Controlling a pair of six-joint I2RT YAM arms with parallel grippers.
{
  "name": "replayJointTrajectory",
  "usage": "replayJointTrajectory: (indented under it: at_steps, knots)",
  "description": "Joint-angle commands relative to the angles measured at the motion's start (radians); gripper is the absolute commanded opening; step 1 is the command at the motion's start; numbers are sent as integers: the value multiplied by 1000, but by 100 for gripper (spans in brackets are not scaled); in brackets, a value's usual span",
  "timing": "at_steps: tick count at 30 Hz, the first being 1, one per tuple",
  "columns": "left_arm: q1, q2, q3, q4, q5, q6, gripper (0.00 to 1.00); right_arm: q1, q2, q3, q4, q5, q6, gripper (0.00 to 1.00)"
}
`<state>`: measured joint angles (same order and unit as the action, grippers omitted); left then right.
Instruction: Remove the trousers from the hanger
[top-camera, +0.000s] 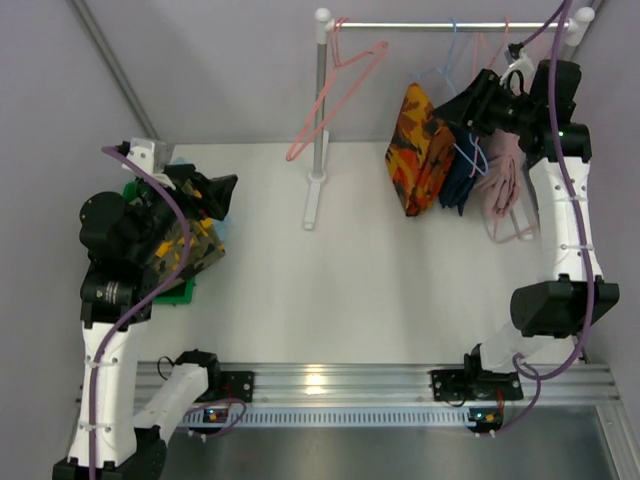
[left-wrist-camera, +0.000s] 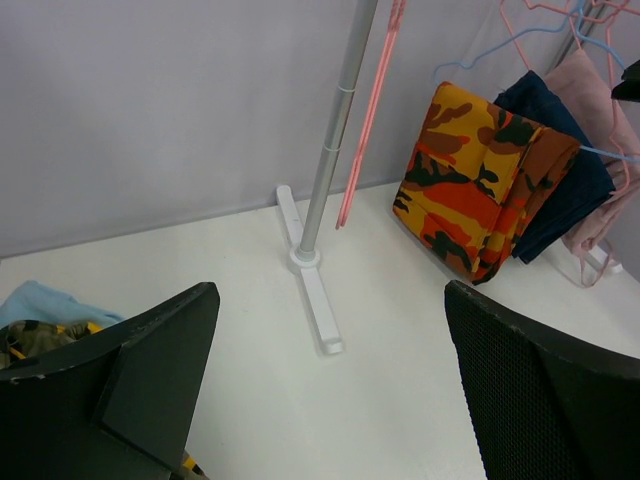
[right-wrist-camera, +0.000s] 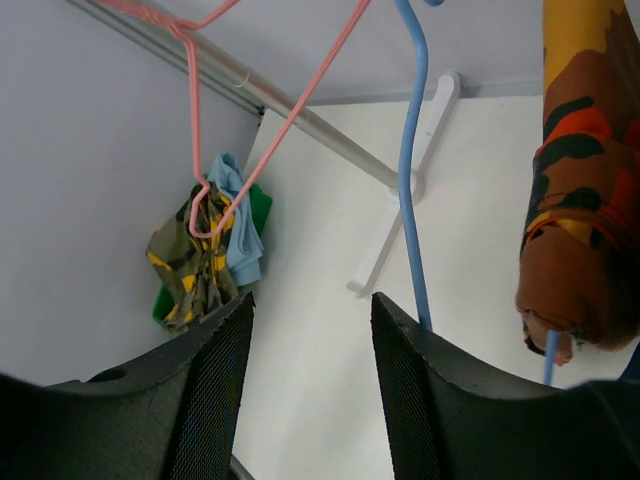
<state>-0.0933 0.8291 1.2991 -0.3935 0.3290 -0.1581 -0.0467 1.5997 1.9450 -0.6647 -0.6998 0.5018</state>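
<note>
At left desk edge, yellow patterned trousers (top-camera: 185, 250) and light blue trousers (right-wrist-camera: 240, 240) are piled. Both left gripper (left-wrist-camera: 330, 290) and right gripper (right-wrist-camera: 312, 300) are released, empty.

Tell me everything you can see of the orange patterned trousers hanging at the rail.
The orange trousers are soft cloth with camouflage blotches of orange, yellow, brown and black. They are folded and hang tilted under the rail, right of the rack's post. The navy pair lies against their side away from the post.
</note>
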Motion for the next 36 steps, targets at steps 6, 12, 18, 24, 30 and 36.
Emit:
replayJointTrajectory:
  at_steps: [6,12,18,24,30,36]
  knots:
    - [-3,-7,-27,19,-8,0,99,-10,55,38,132,-66,21,49]
    - [-3,-4,-38,19,-7,3,99,-12,14,38,210,-119,21,48]
    - [-3,-4,-43,25,13,-4,99,-61,-70,72,208,-29,-49,55]
    - [-3,-10,-50,24,13,-4,99,-114,-116,72,166,198,-181,55]
    - [-3,-8,-58,28,7,-11,99,-117,-51,98,146,184,-218,54]
    - [-3,-10,-46,21,-1,8,99,-117,69,155,113,92,-186,53]
